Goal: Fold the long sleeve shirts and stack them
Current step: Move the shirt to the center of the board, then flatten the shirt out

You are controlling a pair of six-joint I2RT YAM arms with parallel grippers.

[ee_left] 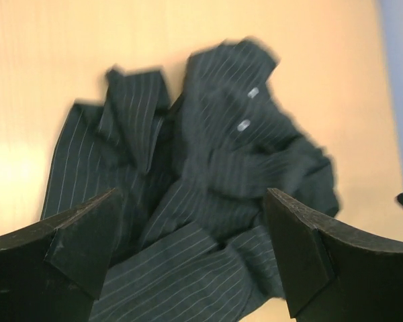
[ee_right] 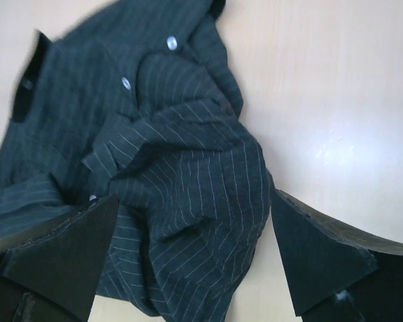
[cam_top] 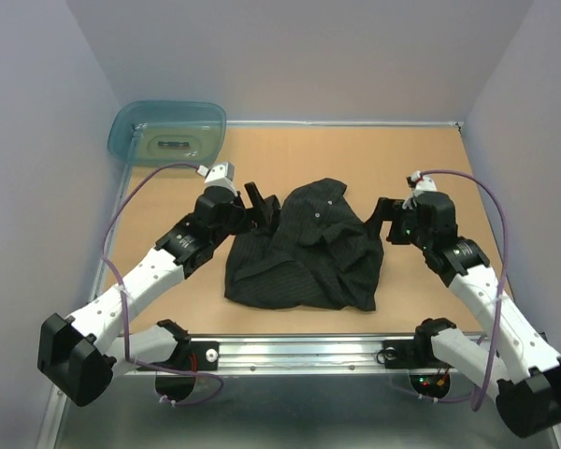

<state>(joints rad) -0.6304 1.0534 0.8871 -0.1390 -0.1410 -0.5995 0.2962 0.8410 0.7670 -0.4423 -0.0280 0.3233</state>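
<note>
Shirt (cam_top: pixel 304 248) grip: none. L gripper (ee_left: pixel 191 215) gaping wide, holding nothing; R gripper (ee_right: pixel 195 208) same.
Shirt spot: lying crumpled mid-table (cam_top: pixel 449 168), between both grippers.
Risk: jaws closing on bunched layers, dragging whole heap instead of one edge; folds hiding hem & cuffs.
Arms: both reaching inward, wrists tilting down at cloth.

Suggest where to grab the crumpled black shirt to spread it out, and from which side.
Probably the loose outer edges, not the bunched middle. The shirt lies in a heap, collar end far, folds piled centrally. The left hand and right hand flank it, both open, so each could pinch its own side's edge from outside and pull apart.
</note>
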